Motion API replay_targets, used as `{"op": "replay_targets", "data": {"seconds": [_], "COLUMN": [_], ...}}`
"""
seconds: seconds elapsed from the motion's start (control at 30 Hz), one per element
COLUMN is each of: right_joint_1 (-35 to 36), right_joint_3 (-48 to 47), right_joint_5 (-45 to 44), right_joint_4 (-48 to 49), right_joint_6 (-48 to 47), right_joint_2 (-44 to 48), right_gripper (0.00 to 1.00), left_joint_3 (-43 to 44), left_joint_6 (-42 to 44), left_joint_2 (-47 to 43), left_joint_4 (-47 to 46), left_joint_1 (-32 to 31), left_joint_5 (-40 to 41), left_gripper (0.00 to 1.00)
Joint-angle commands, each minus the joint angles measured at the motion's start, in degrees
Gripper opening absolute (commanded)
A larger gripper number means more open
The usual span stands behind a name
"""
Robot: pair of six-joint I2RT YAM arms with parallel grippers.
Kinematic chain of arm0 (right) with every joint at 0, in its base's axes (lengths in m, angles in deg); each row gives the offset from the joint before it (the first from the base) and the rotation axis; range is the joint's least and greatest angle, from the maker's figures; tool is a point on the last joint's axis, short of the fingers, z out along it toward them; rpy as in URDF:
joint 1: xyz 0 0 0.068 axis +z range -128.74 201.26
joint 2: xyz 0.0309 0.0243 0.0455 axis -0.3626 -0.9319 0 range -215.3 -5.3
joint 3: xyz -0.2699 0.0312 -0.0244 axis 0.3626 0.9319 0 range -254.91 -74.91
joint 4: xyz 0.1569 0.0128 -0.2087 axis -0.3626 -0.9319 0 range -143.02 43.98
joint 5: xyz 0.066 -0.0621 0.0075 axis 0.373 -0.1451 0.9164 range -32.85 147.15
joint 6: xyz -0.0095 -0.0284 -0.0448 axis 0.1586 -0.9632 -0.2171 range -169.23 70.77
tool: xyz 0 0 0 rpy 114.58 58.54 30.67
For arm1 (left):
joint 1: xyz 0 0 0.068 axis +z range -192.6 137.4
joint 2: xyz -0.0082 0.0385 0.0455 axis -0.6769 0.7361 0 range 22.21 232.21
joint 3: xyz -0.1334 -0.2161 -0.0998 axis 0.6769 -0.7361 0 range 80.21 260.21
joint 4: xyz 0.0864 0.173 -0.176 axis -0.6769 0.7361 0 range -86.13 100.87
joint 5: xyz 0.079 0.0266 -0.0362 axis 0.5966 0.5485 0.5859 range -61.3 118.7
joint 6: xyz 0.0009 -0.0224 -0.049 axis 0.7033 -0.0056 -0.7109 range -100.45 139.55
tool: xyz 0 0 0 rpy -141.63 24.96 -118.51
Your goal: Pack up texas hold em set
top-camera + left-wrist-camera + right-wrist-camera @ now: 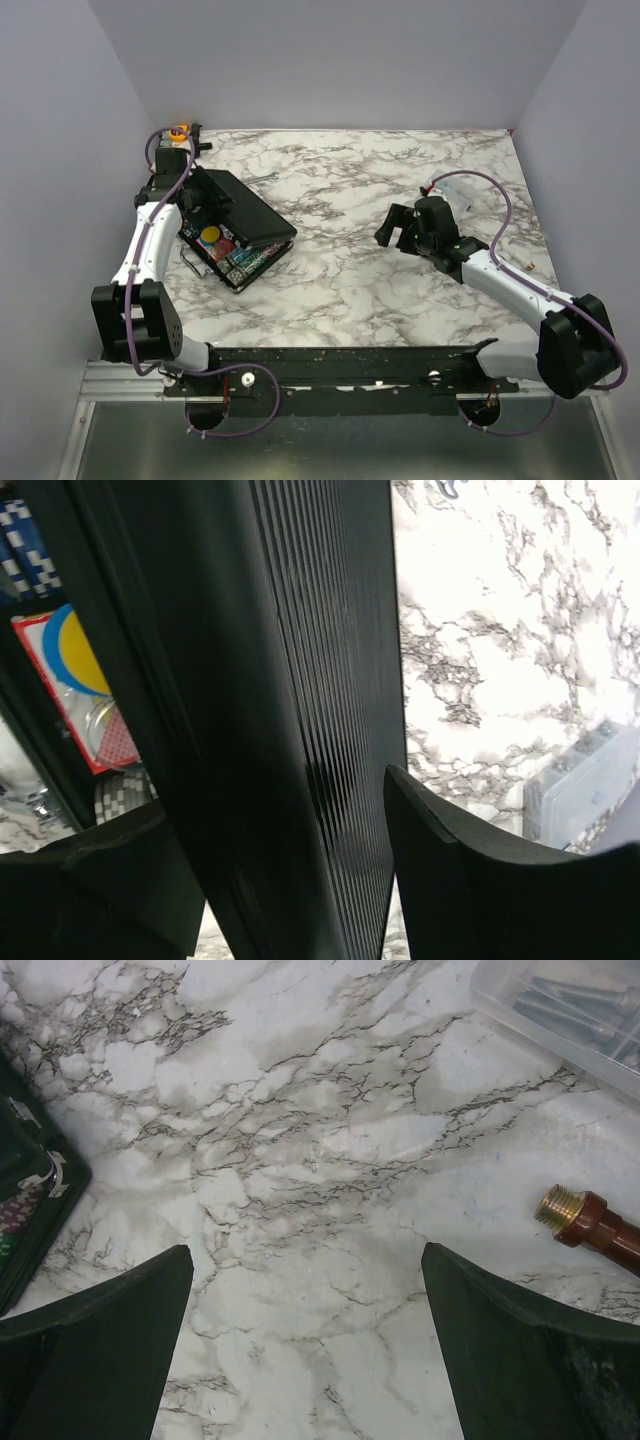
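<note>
The black hold em case (pixel 245 212) lies at the left of the table with its ribbed lid (pixel 300 680) tilted partly over the base. Rows of coloured chips (pixel 240 262) and a yellow disc (pixel 211 236) show under the lid. In the left wrist view a card deck with a yellow and blue disc (pixel 70 675) and checked chips (pixel 20 550) show beside the lid. My left gripper (pixel 190 205) has its jaws on either side of the lid's edge (pixel 280 795) but does not grip it. My right gripper (pixel 392 228) hangs open and empty over bare marble (pixel 306 1250), right of the case's corner (pixel 30 1190).
An orange tape roll (pixel 178 131) sits at the back left corner. A clear plastic box (pixel 460 190) lies behind the right gripper and shows in the right wrist view (pixel 570 1010). A brown, brass-tipped part (pixel 590 1222) lies near it. Purple walls enclose the marble table (pixel 380 290).
</note>
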Motion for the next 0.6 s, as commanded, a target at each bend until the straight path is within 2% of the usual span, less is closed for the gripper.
{"op": "replay_targets", "data": {"seconds": [0.0, 0.1, 0.2, 0.33, 0.37, 0.5, 0.57], "right_joint_1": [-0.2, -0.2, -0.2, -0.1, -0.1, 0.8, 1.6], "right_joint_3": [0.3, 0.3, 0.3, 1.0, 1.7, 4.7, 5.4], "right_joint_5": [-0.1, 0.2, 0.3, 4.4, 4.9, 7.9, 9.7], "right_joint_4": [1.0, 1.0, 0.9, 3.4, 4.6, 11.3, 13.3], "right_joint_6": [0.4, 0.3, 0.3, -1.0, -0.8, -0.1, -0.2], "right_joint_2": [-0.5, -0.5, -0.6, -0.7, -0.6, -0.9, -1.8], "right_gripper": [0.98, 0.98, 0.98, 0.97, 1.0, 1.0, 1.0], "left_joint_3": [-3.5, -3.7, -3.7, -6.0, -6.6, -10.0, -13.1], "left_joint_6": [1.7, 3.7, 6.0, 6.7, 6.7, 6.6, 7.8], "left_joint_2": [-4.5, -6.3, -8.7, -12.5, -13.8, -19.3, -21.6], "left_joint_4": [1.0, 4.1, 8.2, 12.1, 12.5, 10.9, 6.7], "left_joint_1": [1.3, 1.8, 2.2, 2.9, 3.3, 3.7, 3.7], "left_joint_5": [5.0, 10.1, 20.1, 33.3, 35.2, 38.2, 34.2], "left_gripper": [0.65, 0.69, 0.74, 0.9, 0.91, 0.93, 0.93]}}
